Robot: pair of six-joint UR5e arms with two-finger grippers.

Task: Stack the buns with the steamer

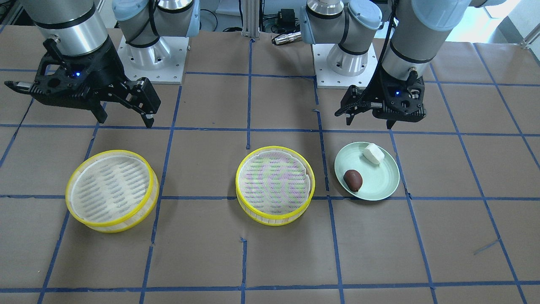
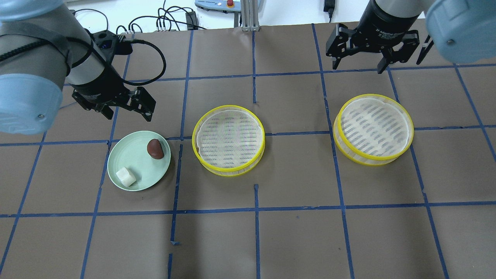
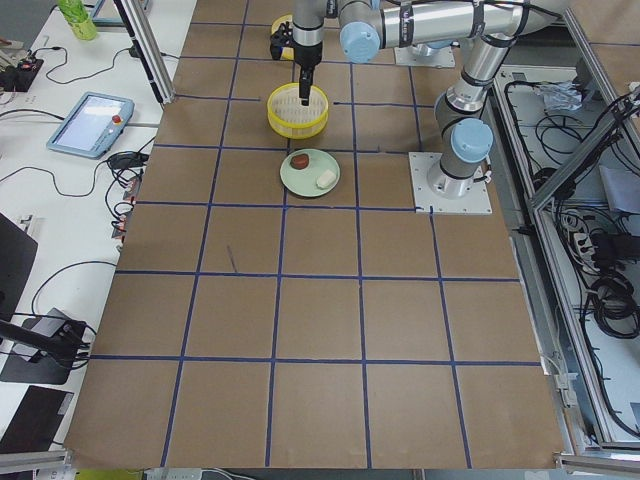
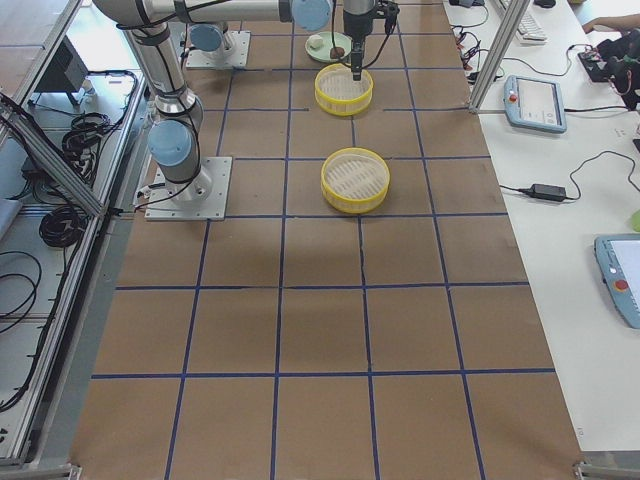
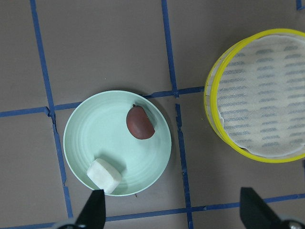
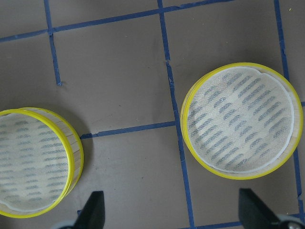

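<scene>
The only writing that can be made out is a line of white lettering (image 2: 387,34) on the black round body just above the right claw (image 2: 357,66), seen in the overhead view. It runs at a slant and reads roughly "2F Adaptive Gripper", though its first and last characters are blurred and uncertain. The lit screen of the handheld pendant (image 3: 90,122) lying beside the bench (image 3: 320,330) carries marks too small to read. The same holds for the screen of the grey pendant (image 4: 622,280) at the edge of the exterior right view.
</scene>
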